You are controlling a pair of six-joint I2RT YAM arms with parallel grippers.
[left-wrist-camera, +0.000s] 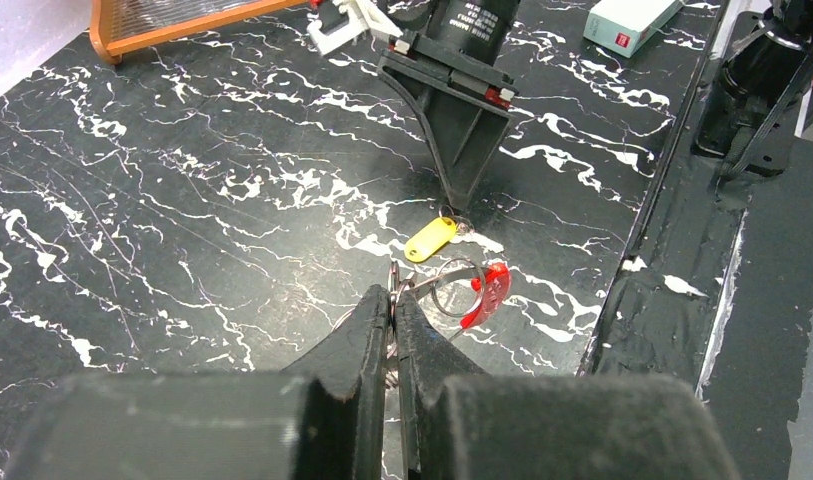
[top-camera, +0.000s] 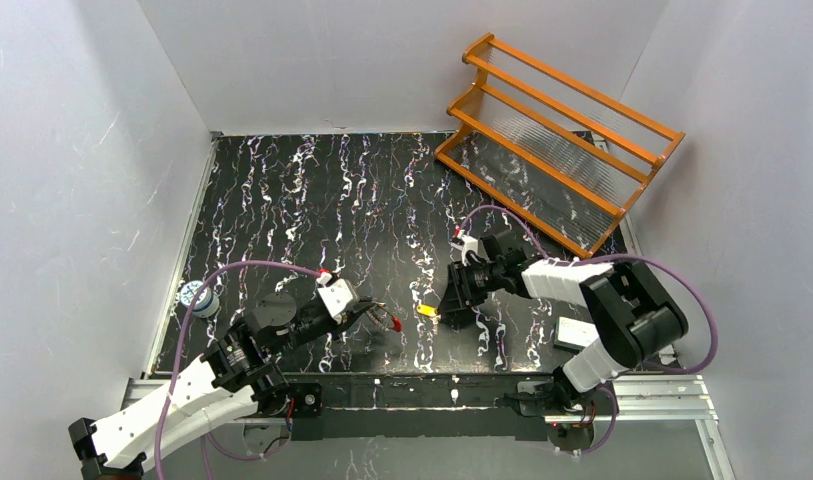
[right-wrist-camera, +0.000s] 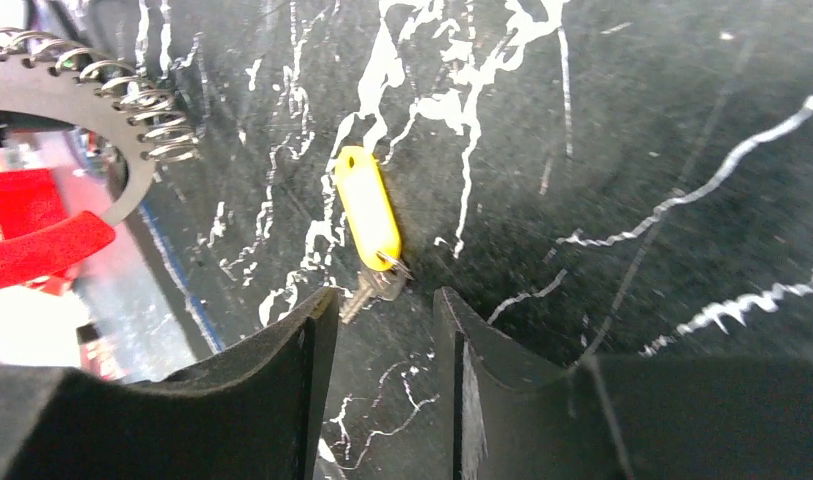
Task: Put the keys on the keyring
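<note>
We see the thin silvery wire keyring, with its red plastic tag, pinched in our left gripper, whose jaws are closed tight on the wire. Just beyond the keyring, a small silvery key on a yellow oval tag lies on the black marbled table. Our right gripper straddles it there, fingers partly apart and clamping nothing.

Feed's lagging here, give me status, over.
Left gripper shut on keyring. Right gripper open, jaws astride yellow-tagged key on table. Nothing between key and ring.
</note>
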